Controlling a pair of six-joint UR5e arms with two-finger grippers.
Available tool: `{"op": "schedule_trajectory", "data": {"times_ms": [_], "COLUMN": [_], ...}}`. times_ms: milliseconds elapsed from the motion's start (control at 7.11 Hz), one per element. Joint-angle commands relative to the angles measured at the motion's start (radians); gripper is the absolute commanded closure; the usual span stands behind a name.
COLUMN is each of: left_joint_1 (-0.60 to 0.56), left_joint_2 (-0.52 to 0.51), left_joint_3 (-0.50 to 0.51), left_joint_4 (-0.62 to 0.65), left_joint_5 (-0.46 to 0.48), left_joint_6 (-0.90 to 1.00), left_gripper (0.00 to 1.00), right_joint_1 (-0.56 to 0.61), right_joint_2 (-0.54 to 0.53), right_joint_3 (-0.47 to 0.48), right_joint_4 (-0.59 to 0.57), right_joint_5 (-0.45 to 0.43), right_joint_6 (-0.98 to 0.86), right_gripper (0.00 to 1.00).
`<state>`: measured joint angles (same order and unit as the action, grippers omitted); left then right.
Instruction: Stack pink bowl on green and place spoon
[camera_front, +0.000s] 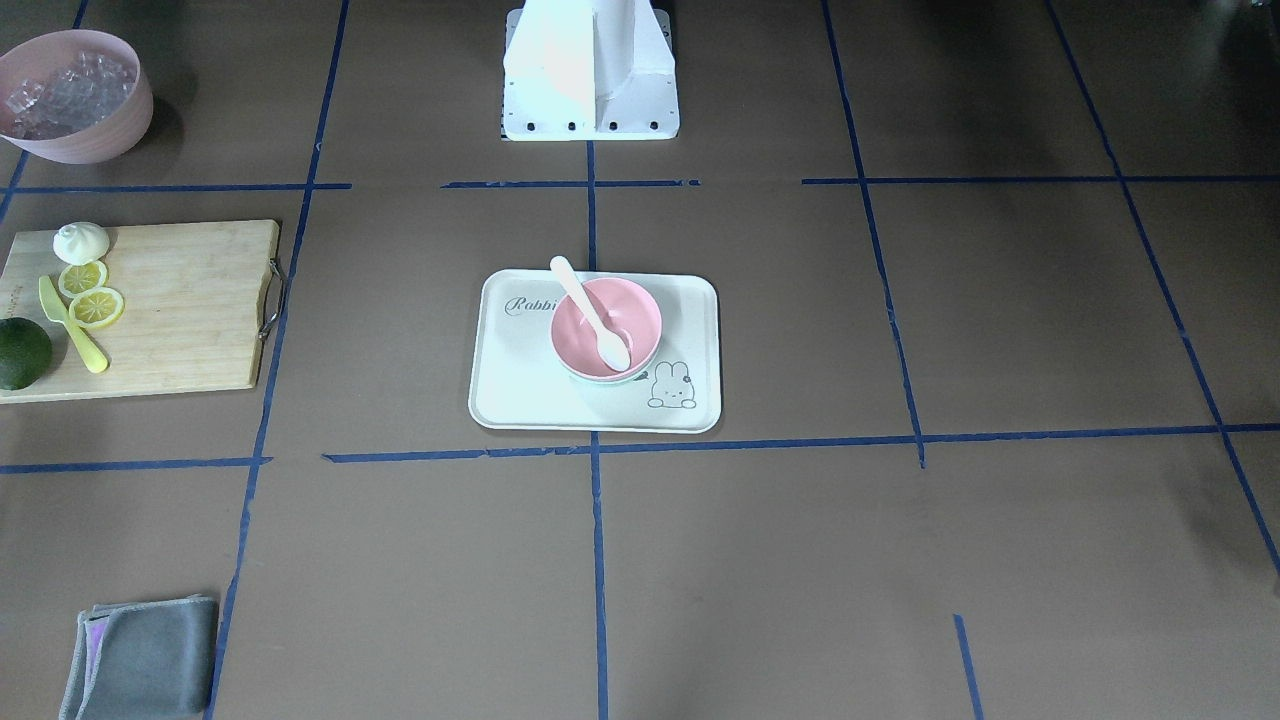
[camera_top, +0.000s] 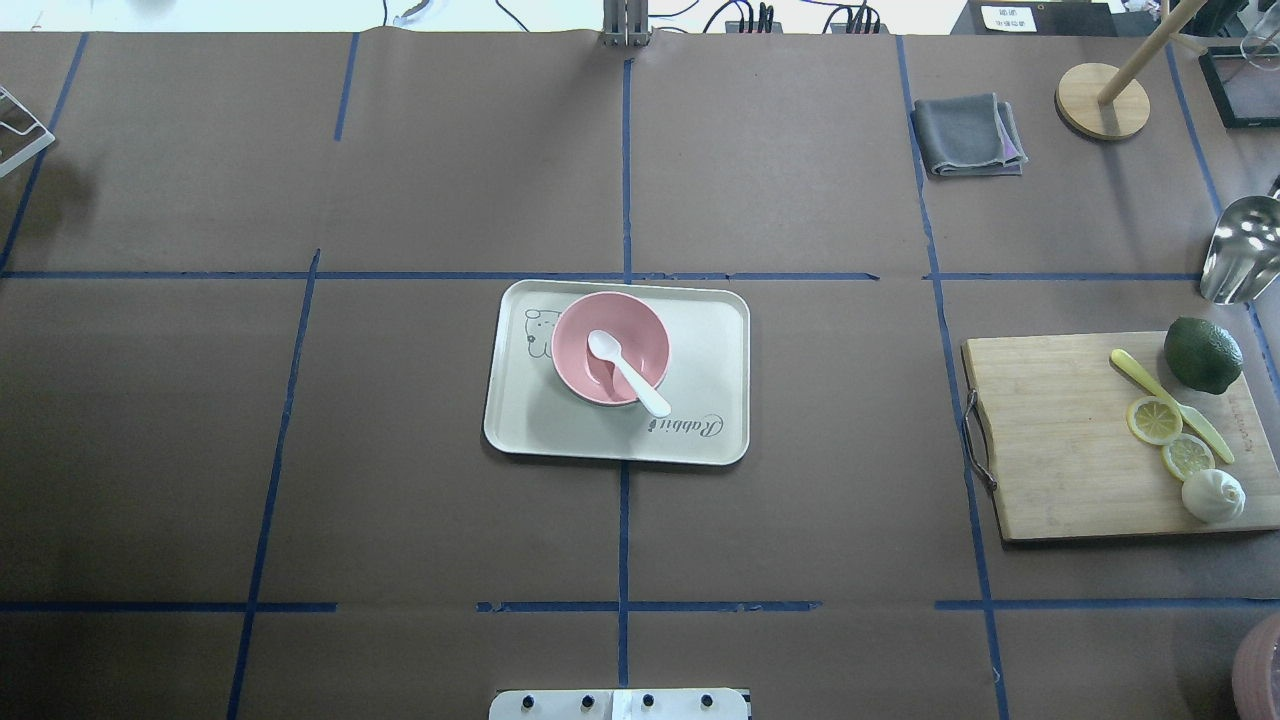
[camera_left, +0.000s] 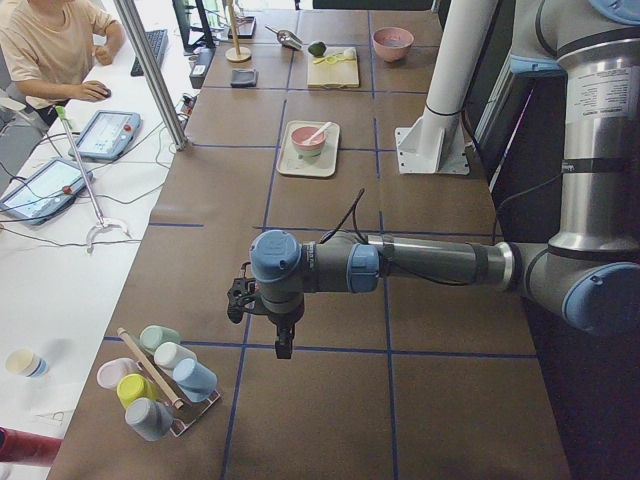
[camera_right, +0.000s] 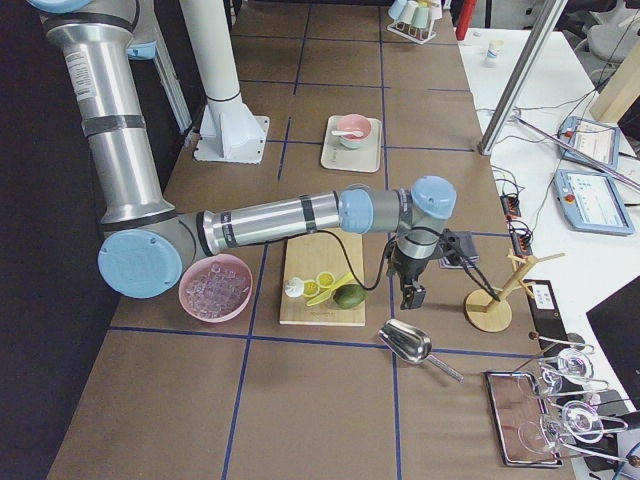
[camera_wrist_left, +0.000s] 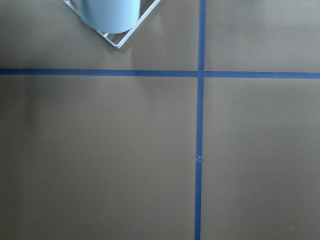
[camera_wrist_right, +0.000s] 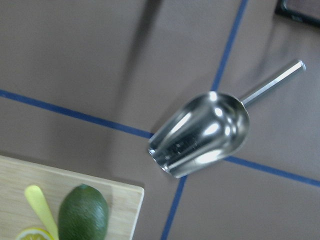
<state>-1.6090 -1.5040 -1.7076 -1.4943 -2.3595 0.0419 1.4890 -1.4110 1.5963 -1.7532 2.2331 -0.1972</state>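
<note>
At the table's two ends hang the left gripper (camera_left: 284, 345) and the right gripper (camera_right: 411, 293). Open or closed, I cannot tell. Far off in the middle, the pink bowl (camera_front: 628, 312) sits in the green bowl (camera_left: 311, 151). The spoon (camera_front: 592, 308) lies inside, its handle pointing toward the robot's near right corner. The job looks done.

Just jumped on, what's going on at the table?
Nothing is being handled. The pink bowl sits nested in the green bowl on the tray, with the spoon resting in it, handle over the rim. The left claw hangs by the cup rack, the right claw near the metal scoop, both far from the tray.
</note>
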Motion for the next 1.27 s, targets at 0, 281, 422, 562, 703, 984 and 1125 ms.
{"op": "schedule_trajectory", "data": {"times_ms": [0,281,422,562,703,984,1125], "left_joint_1": [0.003,0.003,0.003,0.003,0.003,0.003,0.003], "left_joint_2": [0.007,0.027,0.030,0.030,0.030,0.047,0.050], "left_joint_3": [0.015,0.008,0.008,0.008,0.013,0.000,0.000], "left_joint_4": [-0.011,-0.011,-0.011,-0.009,-0.009,-0.011,-0.011], "left_joint_5": [0.003,0.003,0.003,0.002,0.003,0.003,0.002], "left_joint_6": [0.009,0.009,0.009,0.009,0.009,0.009,0.009], "left_gripper": [0.00,0.00,0.00,0.00,0.00,0.00,0.00], "right_joint_1": [0.046,0.048,0.046,0.046,0.046,0.046,0.046], "right_joint_2": [-0.167,-0.209,-0.209,-0.209,-0.210,-0.212,-0.212], "right_joint_3": [0.001,0.005,0.013,0.025,0.036,0.036,0.036], "right_joint_4": [0.126,0.173,0.175,0.175,0.175,0.175,0.175], "right_joint_5": [-0.001,0.000,0.002,0.003,0.017,0.042,0.042], "right_joint_6": [0.004,0.059,0.080,0.090,0.107,0.108,0.108], "right_gripper": [0.00,0.00,0.00,0.00,0.00,0.00,0.00]}}
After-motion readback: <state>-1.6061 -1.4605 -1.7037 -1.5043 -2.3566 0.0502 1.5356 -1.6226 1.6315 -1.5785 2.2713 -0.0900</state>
